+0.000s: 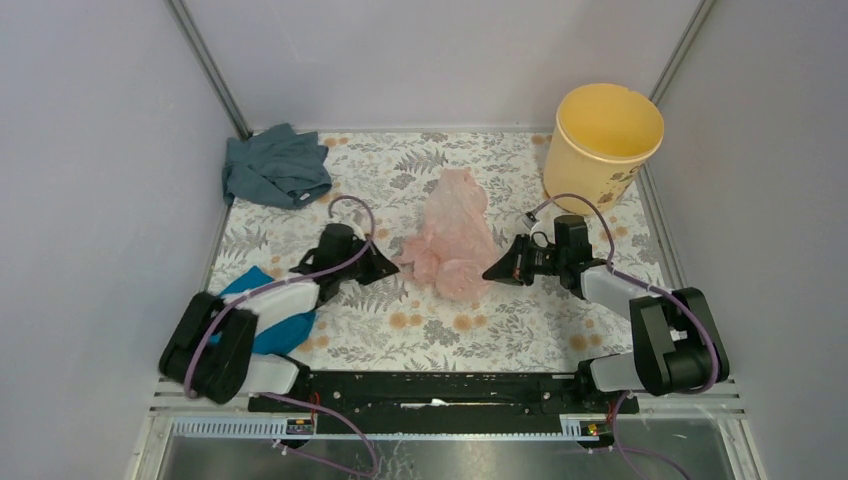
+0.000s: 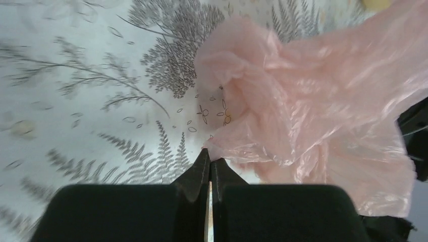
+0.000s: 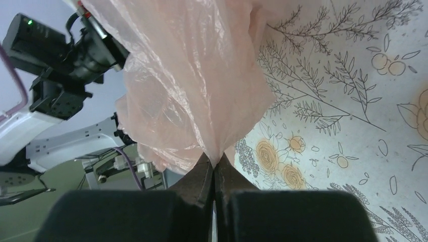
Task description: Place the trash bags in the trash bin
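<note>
The pale pink trash bag [image 1: 455,238] lies crumpled on the floral table at the centre. The yellow-orange trash bin [image 1: 603,140] stands upright and empty at the back right. My left gripper [image 1: 398,266] is at the bag's left corner. In the left wrist view the left gripper [image 2: 210,157] is shut with the bag's [image 2: 313,111] edge at its tips. My right gripper [image 1: 487,272] is at the bag's near right edge. In the right wrist view the right gripper [image 3: 214,162] is shut on a fold of the bag [image 3: 192,85].
A grey-blue cloth [image 1: 275,167] lies at the back left. A bright teal cloth [image 1: 262,312] lies under the left arm. Grey walls close in the table on three sides. The left arm [image 3: 55,55] shows behind the bag in the right wrist view.
</note>
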`<state>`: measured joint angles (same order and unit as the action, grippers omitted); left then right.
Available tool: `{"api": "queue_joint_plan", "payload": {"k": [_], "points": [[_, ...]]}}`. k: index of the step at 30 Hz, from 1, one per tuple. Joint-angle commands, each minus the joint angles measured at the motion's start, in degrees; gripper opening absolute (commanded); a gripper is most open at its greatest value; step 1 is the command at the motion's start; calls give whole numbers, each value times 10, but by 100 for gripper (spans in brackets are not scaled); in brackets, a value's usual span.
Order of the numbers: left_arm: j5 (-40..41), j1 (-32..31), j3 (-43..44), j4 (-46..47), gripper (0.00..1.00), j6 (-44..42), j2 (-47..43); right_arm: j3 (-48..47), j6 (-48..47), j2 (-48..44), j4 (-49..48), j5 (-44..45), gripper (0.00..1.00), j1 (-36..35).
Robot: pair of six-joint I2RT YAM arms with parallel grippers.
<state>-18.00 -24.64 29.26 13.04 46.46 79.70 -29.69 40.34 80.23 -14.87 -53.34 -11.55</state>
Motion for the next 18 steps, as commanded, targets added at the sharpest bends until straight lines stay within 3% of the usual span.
{"api": "queue_joint_plan", "payload": {"k": [1, 7, 13, 18], "points": [[56, 32, 5, -139, 0, 2, -171, -14, -41, -58, 48, 60, 0, 2], [156, 35, 87, -395, 0, -37, -406, -19, -23, -75, 53, 120, 0, 4], [176, 35, 204, -534, 0, -94, -474, -31, -2, -32, 17, 88, 0, 4], [221, 36, 294, -594, 0, -141, -499, -68, -73, -21, 96, 128, 0, 4]]}}
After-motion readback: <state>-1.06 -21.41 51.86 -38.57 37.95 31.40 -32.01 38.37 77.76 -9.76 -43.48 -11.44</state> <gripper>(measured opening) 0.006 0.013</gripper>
